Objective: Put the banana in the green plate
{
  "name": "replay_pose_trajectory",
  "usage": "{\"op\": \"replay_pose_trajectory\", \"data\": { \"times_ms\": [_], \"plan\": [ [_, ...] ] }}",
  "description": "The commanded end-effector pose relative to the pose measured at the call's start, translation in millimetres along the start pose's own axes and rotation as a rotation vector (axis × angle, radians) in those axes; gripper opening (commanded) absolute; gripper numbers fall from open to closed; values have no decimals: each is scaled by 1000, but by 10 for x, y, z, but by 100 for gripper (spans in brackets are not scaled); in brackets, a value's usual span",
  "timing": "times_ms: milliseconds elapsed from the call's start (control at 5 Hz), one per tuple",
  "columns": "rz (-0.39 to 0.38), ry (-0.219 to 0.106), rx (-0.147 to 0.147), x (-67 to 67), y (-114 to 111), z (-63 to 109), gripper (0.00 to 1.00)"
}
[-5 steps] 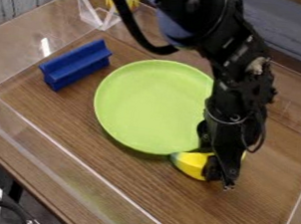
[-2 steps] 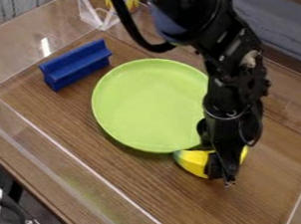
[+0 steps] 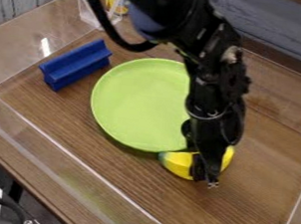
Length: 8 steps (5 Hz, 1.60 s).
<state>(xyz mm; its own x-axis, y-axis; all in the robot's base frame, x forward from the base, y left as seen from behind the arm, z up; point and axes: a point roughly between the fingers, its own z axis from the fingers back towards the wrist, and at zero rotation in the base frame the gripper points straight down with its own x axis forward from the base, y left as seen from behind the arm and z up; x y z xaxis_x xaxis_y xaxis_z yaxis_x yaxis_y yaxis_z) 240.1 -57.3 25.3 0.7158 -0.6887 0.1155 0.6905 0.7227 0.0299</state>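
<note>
The yellow banana (image 3: pixel 179 164) lies low at the near right rim of the large lime-green plate (image 3: pixel 134 102), mostly outside it on the wooden table. My gripper (image 3: pixel 204 169) points straight down and is shut on the banana, its black fingers covering the banana's right half. The black arm rises behind it and hides part of the plate's right side. I cannot tell whether the banana touches the table or is held just above it.
A blue rectangular block (image 3: pixel 75 62) lies at the back left of the table. Clear plastic walls (image 3: pixel 18 121) fence the table on the left and near sides. The wooden tabletop (image 3: pixel 264 135) stretches to the right of the arm.
The gripper and the banana have shifted slightly left along the plate's near rim; the arm leans more to the left. The grip stays the same.
</note>
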Motion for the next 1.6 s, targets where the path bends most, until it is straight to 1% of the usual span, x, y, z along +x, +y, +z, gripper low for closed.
{"op": "replay_pose_trajectory", "data": {
  "times_ms": [0, 200, 600, 1000, 1400],
  "plan": [
    [-4, -14, -11, -45, 22, 69, 0],
    [-19, -22, -21, -58, 36, 111, 0],
    [41, -31, -28, 64, -43, 166, 0],
    [141, -41, -29, 99, -150, 111, 0],
    [151, -45, -38, -106, -11, -58, 0]
  ]
}}
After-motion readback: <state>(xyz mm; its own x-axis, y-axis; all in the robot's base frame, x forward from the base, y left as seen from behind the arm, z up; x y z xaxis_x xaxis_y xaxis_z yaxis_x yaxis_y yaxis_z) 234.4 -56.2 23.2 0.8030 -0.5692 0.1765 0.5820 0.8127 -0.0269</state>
